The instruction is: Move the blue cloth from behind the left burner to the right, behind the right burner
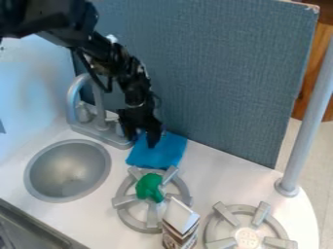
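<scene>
Blue cloth (160, 154) seen right at the gripper's (141, 142) tips.
Whether it is clasped or left loose cannot be told.

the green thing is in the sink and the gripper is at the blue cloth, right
Not quite: the camera view shows the green thing on the burner nearest the sink, not in it. The gripper is at the blue cloth.
</scene>
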Robot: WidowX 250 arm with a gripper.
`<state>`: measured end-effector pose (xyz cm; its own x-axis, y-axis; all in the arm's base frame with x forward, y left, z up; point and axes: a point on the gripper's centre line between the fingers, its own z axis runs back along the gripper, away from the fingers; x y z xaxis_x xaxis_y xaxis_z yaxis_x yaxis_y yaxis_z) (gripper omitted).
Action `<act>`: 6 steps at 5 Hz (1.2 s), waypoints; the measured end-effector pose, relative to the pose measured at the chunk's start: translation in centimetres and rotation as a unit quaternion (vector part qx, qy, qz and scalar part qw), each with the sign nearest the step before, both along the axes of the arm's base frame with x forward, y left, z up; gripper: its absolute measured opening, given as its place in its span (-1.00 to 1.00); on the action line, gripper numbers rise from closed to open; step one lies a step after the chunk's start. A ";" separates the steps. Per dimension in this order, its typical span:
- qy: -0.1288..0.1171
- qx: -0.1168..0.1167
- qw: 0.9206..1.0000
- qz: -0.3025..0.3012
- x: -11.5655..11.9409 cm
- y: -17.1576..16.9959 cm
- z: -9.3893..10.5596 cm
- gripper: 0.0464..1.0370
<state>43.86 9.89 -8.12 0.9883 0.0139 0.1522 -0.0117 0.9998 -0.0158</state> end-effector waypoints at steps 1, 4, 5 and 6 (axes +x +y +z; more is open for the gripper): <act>0.025 0.005 1.000 -0.011 -0.3 -0.8 -1.5 0.93; 0.057 0.010 0.997 -0.042 -0.8 -3.5 -2.2 0.93; 0.049 0.010 0.997 -0.059 -0.7 -5.4 -2.4 0.93; 0.040 0.008 0.996 -0.075 -0.9 -7.4 -2.6 0.93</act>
